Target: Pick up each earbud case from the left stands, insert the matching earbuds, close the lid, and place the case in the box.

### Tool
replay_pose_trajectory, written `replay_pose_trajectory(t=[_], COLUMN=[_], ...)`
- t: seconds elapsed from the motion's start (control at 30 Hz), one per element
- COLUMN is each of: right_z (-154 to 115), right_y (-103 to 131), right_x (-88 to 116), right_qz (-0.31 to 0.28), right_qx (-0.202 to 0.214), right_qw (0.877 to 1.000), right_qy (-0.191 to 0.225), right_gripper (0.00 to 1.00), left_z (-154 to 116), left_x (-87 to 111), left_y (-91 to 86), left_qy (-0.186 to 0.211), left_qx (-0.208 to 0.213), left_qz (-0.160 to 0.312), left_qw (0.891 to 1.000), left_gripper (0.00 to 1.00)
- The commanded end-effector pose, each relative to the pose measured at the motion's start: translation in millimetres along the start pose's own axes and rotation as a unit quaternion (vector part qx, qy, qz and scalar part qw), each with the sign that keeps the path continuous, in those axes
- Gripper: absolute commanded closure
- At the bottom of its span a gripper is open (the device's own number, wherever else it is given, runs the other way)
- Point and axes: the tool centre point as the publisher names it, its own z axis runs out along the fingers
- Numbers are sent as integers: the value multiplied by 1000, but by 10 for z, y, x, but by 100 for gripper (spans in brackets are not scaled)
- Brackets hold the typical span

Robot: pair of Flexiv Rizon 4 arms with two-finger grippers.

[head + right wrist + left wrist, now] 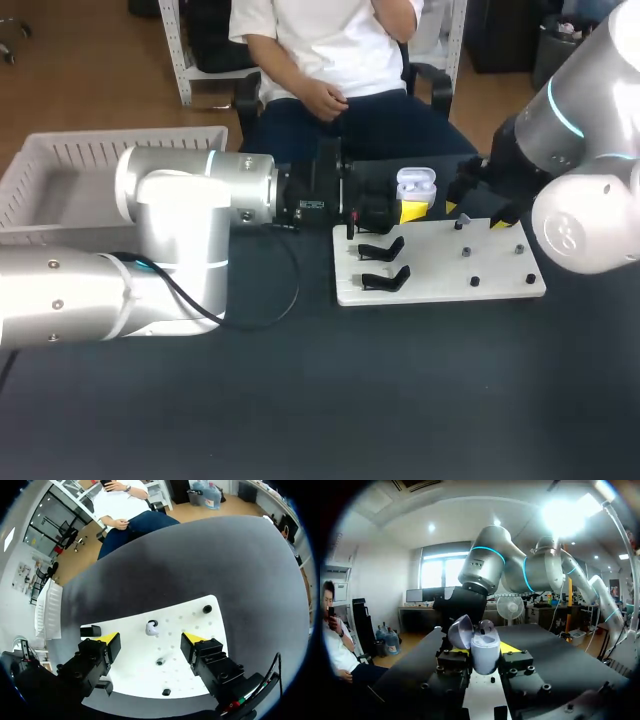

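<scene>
We see a black table (330, 400), its matte top spreading from 3 through 6 to 9 o'clock, softly lit.

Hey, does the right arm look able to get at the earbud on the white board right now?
Probably yes. The right gripper hangs open above the white board, and the earbud sits just ahead between its fingertips, with nothing covering it.

Head view high above table (300, 400); left wrist level, right wrist downward, close over shared white board (140, 665).
</scene>
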Motion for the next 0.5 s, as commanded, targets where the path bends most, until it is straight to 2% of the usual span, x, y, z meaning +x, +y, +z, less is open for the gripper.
replay_pose_trajectory(t=[0.03,0.27,0.43,0.47,0.5], right_z=[57,132,171,172,172], right_y=[11,14,12,9,6], right_x=[-6,-4,-11,-9,-3], right_qz=[2,5,5,5,5], right_qx=[0,-4,-2,-1,0], right_qw=[1000,1000,1000,1000,1000], right_qy=[2,6,10,11,11], right_gripper=[23,18,38,40,46], left_z=[-2,-2,-2,-2,-2], left_x=[6,6,6,6,6], left_y=[-14,-14,-14,-14,-14], left_qy=[-2,-2,-2,-2,-2], left_qx=[-3,-3,-3,-3,-3], left_qz=[1,1,1,1,1], left_qw=[1000,1000,1000,1000,1000], left_gripper=[100,100,100,100,100])
